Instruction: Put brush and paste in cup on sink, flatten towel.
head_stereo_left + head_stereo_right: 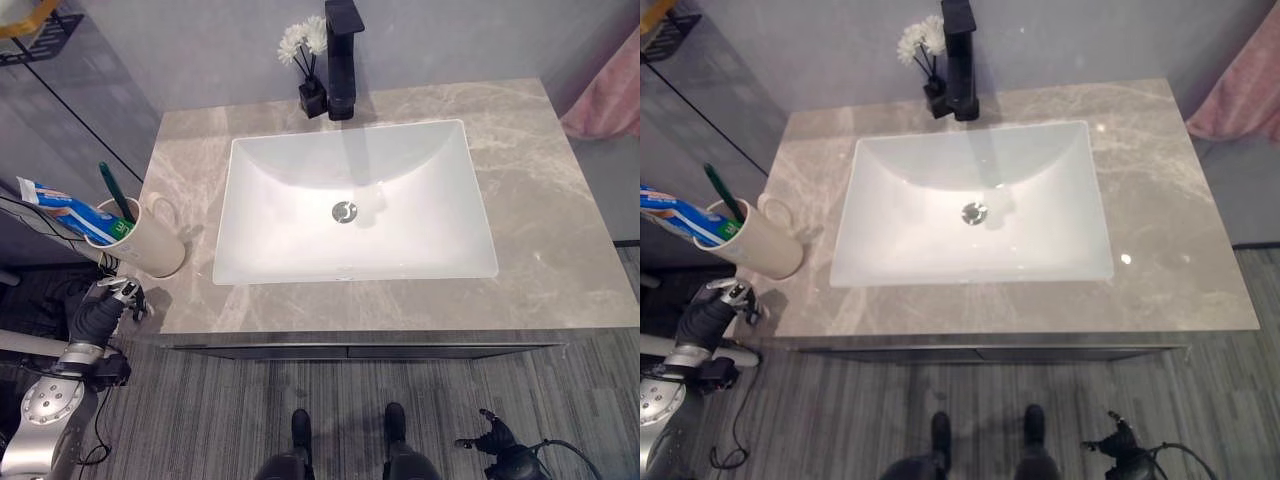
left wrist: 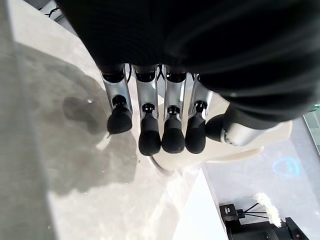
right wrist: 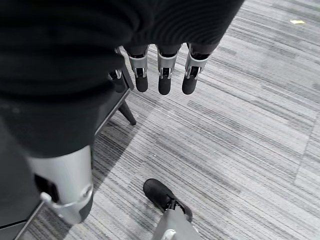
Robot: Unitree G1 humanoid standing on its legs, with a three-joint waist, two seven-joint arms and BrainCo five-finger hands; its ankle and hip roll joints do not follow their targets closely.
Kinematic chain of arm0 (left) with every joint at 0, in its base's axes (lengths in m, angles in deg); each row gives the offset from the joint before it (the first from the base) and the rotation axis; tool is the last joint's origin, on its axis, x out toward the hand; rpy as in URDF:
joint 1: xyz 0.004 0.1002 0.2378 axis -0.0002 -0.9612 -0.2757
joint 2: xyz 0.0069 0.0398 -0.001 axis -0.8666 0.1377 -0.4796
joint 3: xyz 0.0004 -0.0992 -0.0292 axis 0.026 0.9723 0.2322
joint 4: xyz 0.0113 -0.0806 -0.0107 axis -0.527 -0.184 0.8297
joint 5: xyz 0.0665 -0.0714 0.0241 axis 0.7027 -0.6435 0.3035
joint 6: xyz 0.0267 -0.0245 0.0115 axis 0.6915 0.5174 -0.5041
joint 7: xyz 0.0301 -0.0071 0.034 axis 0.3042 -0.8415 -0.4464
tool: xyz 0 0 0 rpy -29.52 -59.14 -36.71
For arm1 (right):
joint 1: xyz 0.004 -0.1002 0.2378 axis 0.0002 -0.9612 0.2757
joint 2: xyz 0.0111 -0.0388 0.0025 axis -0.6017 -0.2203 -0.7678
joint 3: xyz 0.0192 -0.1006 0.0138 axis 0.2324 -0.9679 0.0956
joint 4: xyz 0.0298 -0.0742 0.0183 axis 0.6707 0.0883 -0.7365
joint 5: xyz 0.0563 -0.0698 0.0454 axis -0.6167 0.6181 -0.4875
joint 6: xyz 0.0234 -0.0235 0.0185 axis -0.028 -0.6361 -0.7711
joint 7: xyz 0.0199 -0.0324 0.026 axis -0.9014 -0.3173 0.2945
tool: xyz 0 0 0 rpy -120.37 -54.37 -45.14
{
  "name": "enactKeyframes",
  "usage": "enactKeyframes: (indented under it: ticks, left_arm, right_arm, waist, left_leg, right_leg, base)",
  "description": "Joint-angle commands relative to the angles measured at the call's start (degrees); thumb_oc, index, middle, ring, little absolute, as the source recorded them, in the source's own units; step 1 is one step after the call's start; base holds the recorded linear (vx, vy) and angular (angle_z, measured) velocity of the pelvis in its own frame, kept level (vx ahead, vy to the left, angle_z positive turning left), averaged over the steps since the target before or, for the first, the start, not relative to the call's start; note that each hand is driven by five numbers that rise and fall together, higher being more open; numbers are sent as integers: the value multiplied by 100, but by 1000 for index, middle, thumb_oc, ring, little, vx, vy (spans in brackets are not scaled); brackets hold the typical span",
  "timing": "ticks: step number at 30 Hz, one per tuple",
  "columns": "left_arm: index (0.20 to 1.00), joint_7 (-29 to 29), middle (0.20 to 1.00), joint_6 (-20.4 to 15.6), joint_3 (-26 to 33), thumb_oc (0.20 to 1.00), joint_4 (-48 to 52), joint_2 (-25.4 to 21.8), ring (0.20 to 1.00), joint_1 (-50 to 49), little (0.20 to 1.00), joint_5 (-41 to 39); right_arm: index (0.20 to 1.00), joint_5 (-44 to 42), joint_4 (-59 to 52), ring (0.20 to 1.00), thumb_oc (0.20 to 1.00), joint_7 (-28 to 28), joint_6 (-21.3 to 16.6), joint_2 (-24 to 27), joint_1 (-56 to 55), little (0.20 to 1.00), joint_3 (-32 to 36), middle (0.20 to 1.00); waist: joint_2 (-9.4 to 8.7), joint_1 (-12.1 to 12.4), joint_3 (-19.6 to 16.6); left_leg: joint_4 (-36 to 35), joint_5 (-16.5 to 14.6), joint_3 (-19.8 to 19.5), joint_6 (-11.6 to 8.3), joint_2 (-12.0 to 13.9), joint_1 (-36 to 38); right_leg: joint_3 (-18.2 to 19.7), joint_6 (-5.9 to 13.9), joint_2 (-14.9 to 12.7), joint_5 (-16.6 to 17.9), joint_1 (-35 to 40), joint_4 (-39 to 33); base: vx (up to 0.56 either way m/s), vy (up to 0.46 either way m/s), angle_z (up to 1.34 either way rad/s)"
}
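Observation:
A cream cup [image 1: 150, 240] stands on the marble counter [image 1: 560, 230], left of the white sink [image 1: 300, 250]. A green toothbrush [image 1: 115, 190] and a blue and white toothpaste tube [image 1: 60, 208] stick out of it, leaning left. My left hand [image 1: 105, 305] hovers just in front of the cup at the counter's front left corner, fingers [image 2: 150, 135] relaxed and holding nothing; the cup [image 2: 260, 142] shows past them. My right hand [image 1: 495, 435] hangs low over the floor at the lower right, fingers [image 3: 165, 75] straight and empty. A pink towel [image 1: 610, 95] hangs beyond the counter's far right end.
A black faucet [image 1: 342, 60] and a small black vase of white flowers [image 1: 305, 45] stand behind the sink. A dark wire shelf [image 1: 35, 30] is at the far left. Striped grey carpet [image 1: 200, 410] lies in front of the counter.

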Motion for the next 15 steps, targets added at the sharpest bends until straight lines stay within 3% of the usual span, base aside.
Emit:
enactKeyframes:
  ticks: [1, 15]
  left_arm:
    - [200, -214, 200, -350, 309, 200, -81, -315, 200, 285, 200, 20]
    - [200, -333, 200, -366, 121, 200, -79, -247, 200, 580, 200, 56]
  right_arm:
    - [1000, -210, -3, 1000, 1000, 115, -44, 27, 188, 1000, -254, 1000]
    - [1000, -293, 2, 1000, 1000, 179, -36, 66, 296, 1000, -249, 1000]
  waist:
    - [-189, -136, -20]
    - [-181, -175, 113]
  left_leg:
    - [19, 274, -2, -147, 171, -234]
    - [19, 289, 42, -150, 177, -357]
  right_leg:
    - [-35, 276, -403, 166, -37, 39]
    - [65, 272, -377, 188, -232, 39]
  base:
    - [0, 0, 0]
    - [0, -1, -1]
